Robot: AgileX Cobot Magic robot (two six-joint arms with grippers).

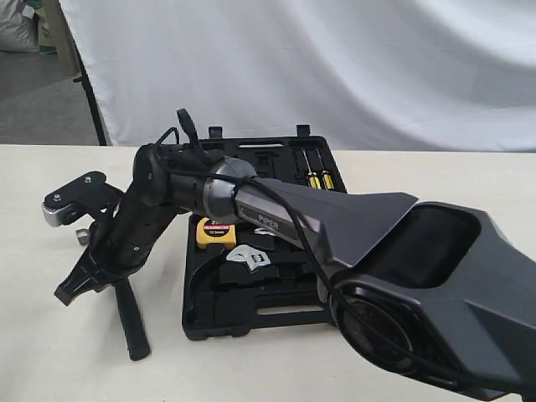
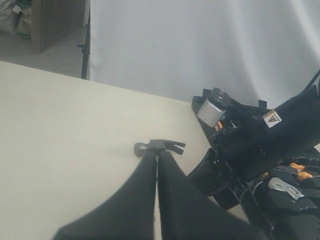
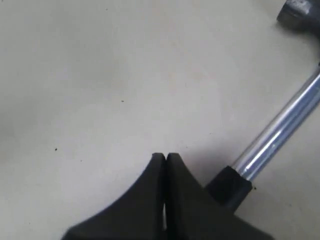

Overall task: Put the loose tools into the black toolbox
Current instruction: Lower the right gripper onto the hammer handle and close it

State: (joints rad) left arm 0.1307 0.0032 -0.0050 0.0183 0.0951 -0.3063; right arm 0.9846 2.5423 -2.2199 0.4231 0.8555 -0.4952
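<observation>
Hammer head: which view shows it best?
Left wrist view: the hammer head shows clearly, claw included. Right wrist view catches only a blurred corner; exterior view shows mainly the handle.

Right arm [image 1: 276, 213] reaching across the middle to the left side, forearm sloping downward, right gripper [image 1: 71, 291] tipped down and leftward, its fingers [image 3: 150, 177] pressed together, left gripper [image 2: 157, 153] pointing forward, fingers likewise closed tip to tip

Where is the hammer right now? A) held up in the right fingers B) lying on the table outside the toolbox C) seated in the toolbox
B: the hammer lies on the table beside the shut right fingers, outside the toolbox.
</observation>
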